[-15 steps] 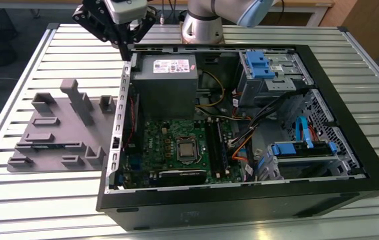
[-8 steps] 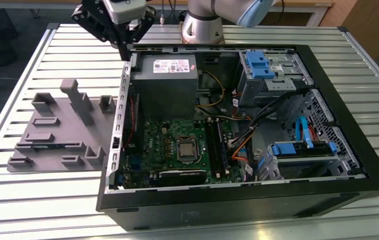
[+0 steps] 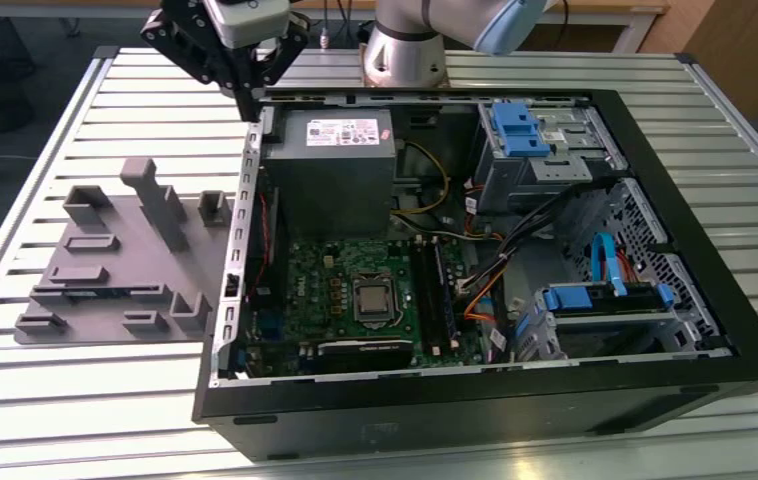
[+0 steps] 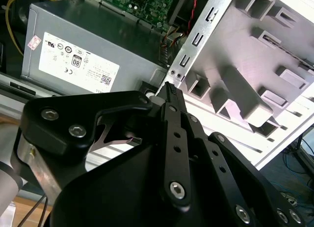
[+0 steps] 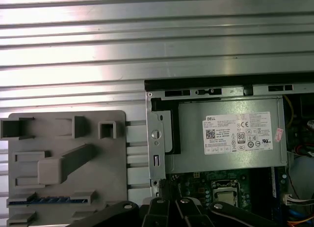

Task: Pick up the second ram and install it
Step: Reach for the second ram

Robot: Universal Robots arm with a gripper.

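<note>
In the exterior view our hand [image 3: 248, 98] hangs at the 11 o'clock corner of the open computer case [image 3: 486, 405], fingertips clenched together on nothing. Its own black linkage covers much of the second wrist view. The second ram [image 5: 46, 201] stands edge-up in a slot of the grey tray [image 3: 112, 325], which lies on the table [image 3: 72, 400] at the case's 9 o'clock, well apart from the hand. We make out just its thin blue edge; the chips are hidden.
</note>
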